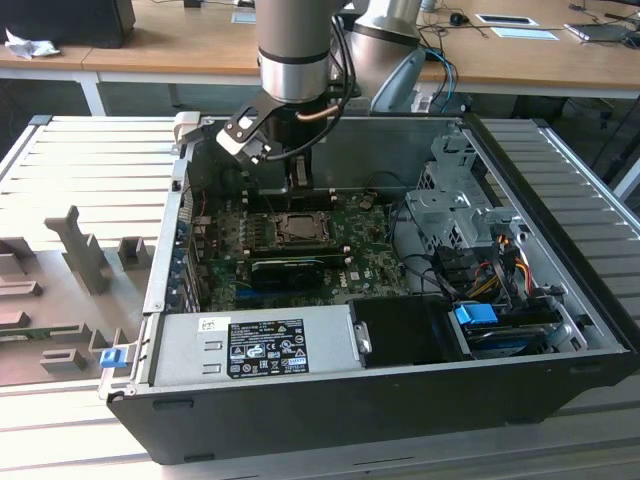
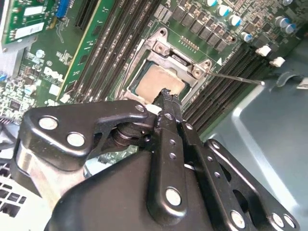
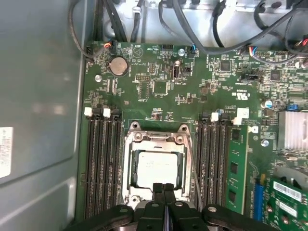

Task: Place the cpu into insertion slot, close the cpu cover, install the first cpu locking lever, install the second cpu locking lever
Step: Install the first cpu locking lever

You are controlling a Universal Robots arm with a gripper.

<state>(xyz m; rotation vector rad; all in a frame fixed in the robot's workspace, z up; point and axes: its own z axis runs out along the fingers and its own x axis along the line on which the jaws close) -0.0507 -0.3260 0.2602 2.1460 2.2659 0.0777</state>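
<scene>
Green circuit board (image 3: 159, 91) covers the floor of one open computer case (image 1: 400, 400), which lies on your ribbed grey desk (image 1: 90, 150). One arm (image 1: 292, 50) reaches down into the case.

Claw (image 3: 163, 186): one, with two black fingers (image 3: 156, 195). In both wrist views you see them pressed together, with no gap and nothing held between them. In the exterior view your claw (image 1: 298, 183) hangs just over the socket (image 1: 297, 229).

Chip (image 3: 158, 167): one, square, with a dull metal top. It lies flat inside the socket, so you have it seated. In the second wrist view the claw tips (image 2: 166, 92) sit at one edge of the chip (image 2: 161, 81). You cannot tell whether they touch it.

Cover plate (image 3: 156, 139): one silver frame. It lies flat over the socket, and the chip shows through its square window.

Rods (image 3: 193, 168): two thin metal rods counted. One runs along one side of the cover plate, between it and a bank of memory slots (image 3: 102, 163). In the second wrist view the other (image 2: 236, 77) slants out from a corner of the cover plate (image 2: 185, 60) and across the slots. You cannot tell whether either is latched.

Other counts:
- Two banks of long black memory slots, one on each side of the socket.
- One coin battery (image 3: 119, 66) on the board, well apart from the socket.
- One silver ribbed block (image 1: 290, 268), apart from the socket, beyond a bank of memory slots.
- One silver power box (image 1: 255, 345) along one wall of the case.
</scene>
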